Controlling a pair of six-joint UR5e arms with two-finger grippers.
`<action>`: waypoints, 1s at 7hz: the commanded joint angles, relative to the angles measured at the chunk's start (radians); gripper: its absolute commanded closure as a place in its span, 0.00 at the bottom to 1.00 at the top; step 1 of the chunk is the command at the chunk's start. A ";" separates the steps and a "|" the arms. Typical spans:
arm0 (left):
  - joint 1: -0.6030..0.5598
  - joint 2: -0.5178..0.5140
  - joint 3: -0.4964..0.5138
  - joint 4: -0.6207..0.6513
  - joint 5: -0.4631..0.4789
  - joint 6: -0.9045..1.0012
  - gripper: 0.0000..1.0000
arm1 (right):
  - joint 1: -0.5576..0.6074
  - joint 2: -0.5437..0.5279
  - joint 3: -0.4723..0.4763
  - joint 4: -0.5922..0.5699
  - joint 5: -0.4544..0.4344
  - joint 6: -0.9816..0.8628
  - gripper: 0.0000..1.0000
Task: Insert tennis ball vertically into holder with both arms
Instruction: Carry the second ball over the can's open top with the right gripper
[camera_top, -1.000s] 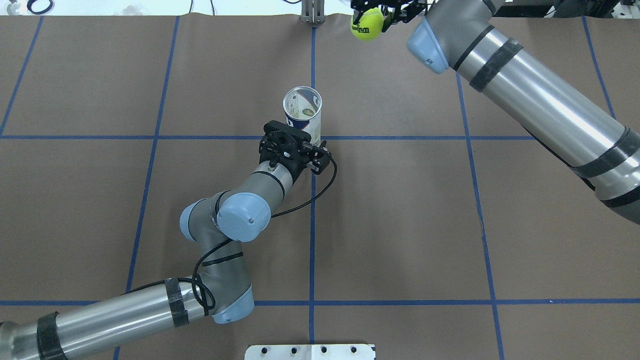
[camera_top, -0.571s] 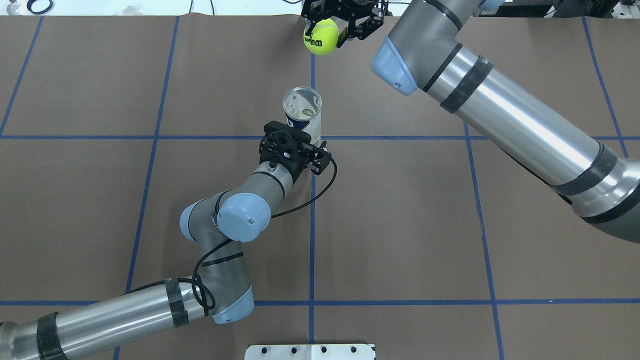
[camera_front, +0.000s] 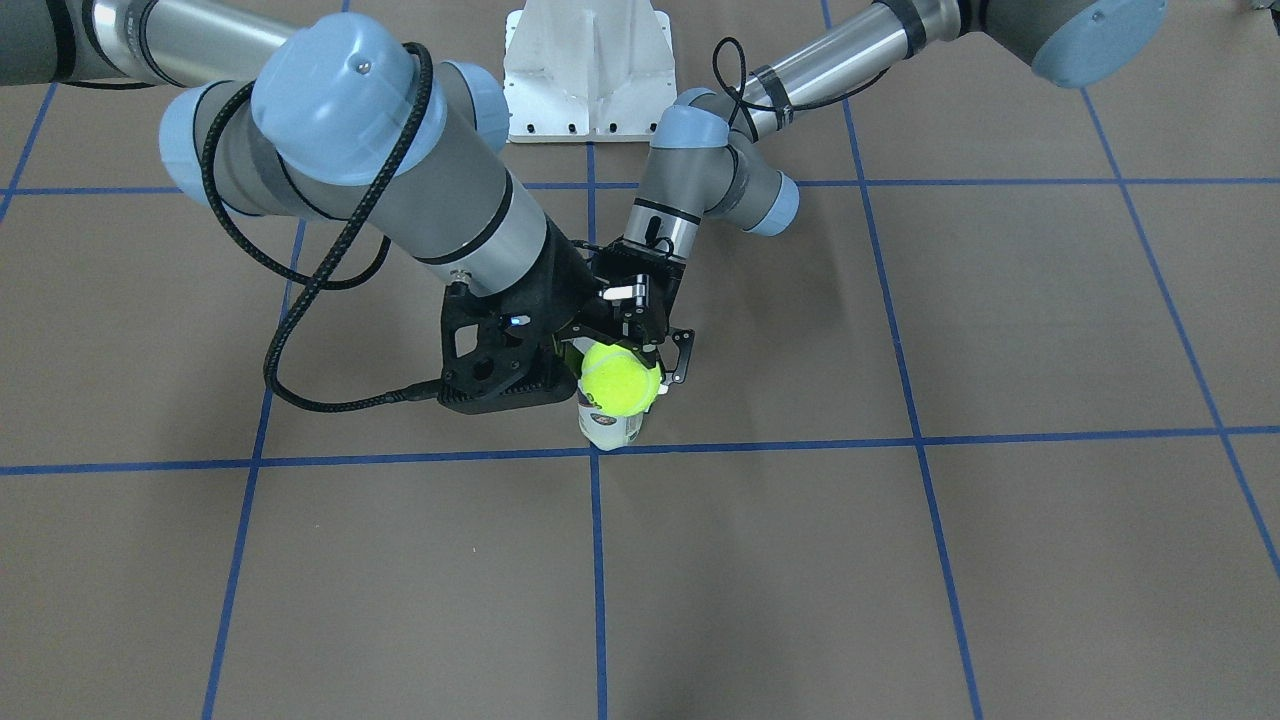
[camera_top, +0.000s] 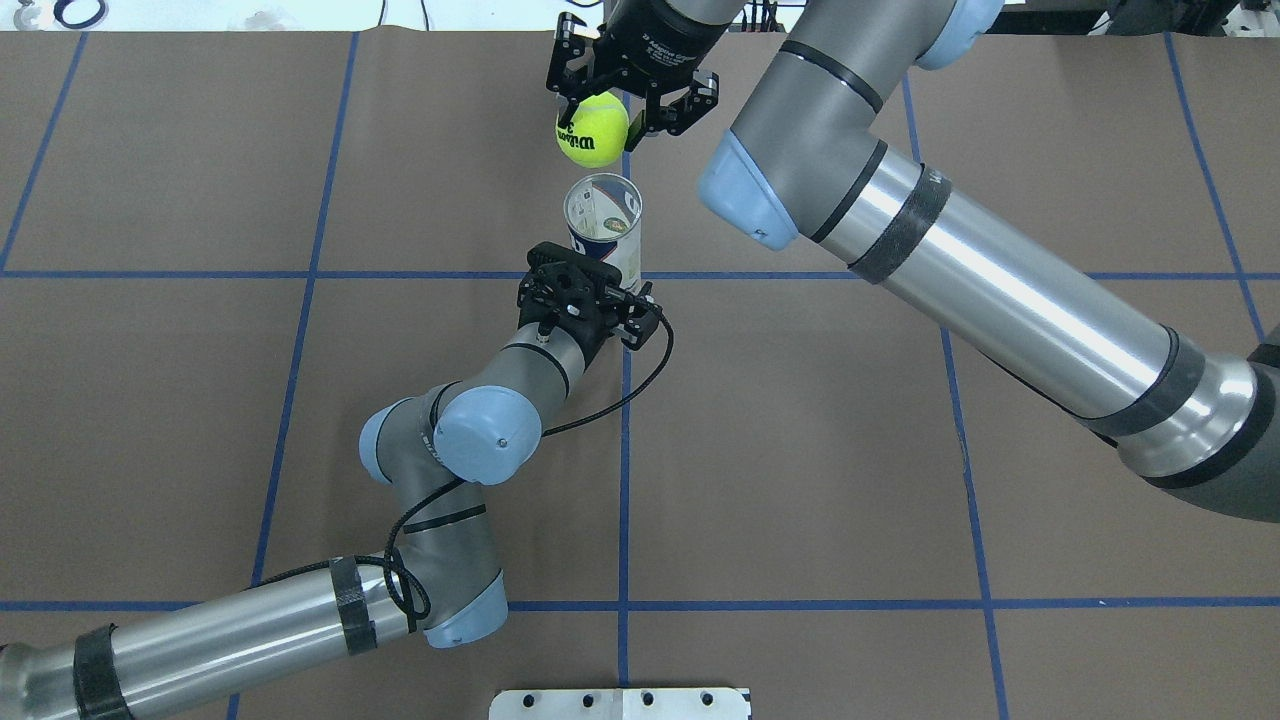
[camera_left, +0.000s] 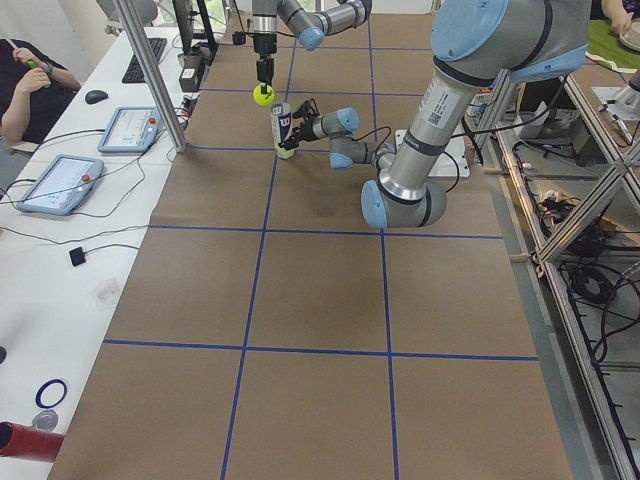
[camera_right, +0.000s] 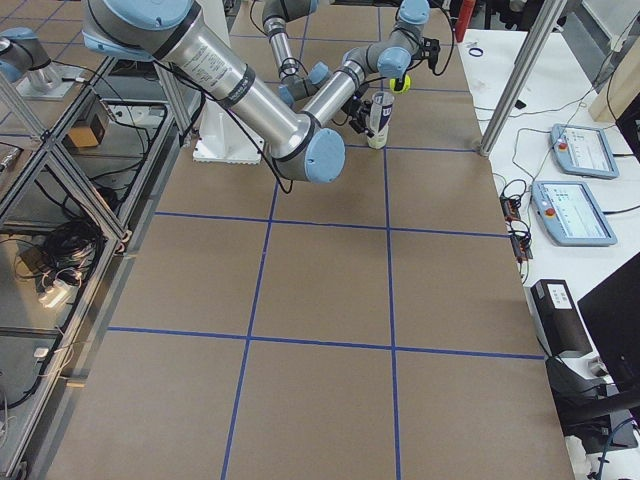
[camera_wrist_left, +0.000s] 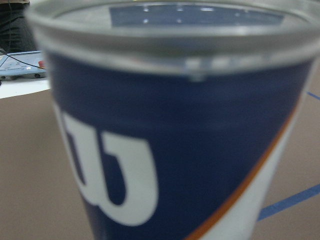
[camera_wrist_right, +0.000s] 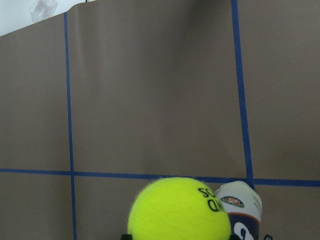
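The holder (camera_top: 604, 212), a clear can with a navy and white "W" label, stands upright with its mouth open near the table's middle. My left gripper (camera_top: 598, 275) is open around its lower body from the near side. In the left wrist view the holder (camera_wrist_left: 175, 150) fills the frame. My right gripper (camera_top: 600, 118) is shut on a yellow tennis ball (camera_top: 592, 130) and holds it in the air above and just beyond the holder's mouth. In the front view the ball (camera_front: 620, 380) overlaps the holder's top (camera_front: 610, 428). In the right wrist view the ball (camera_wrist_right: 180, 210) sits left of the holder (camera_wrist_right: 241, 207).
A white pedestal base (camera_top: 620, 703) stands at the table's near edge by the robot. Blue tape lines grid the brown table (camera_top: 900, 450). A side bench with tablets (camera_left: 60, 185) and a seated person runs along the far edge.
My right arm has swung left and nearer with the ball, from the far right of the holder to just beyond its mouth. The left arm and the holder have not moved.
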 joint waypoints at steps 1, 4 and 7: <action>0.000 0.001 0.002 0.000 0.004 0.000 0.10 | -0.009 -0.012 0.039 -0.031 0.003 0.000 1.00; 0.000 -0.002 0.000 -0.002 0.001 -0.002 0.28 | -0.009 -0.036 0.046 -0.033 0.005 -0.001 1.00; -0.001 -0.002 0.000 -0.002 0.001 -0.002 0.28 | -0.009 -0.047 0.048 -0.033 0.005 -0.001 1.00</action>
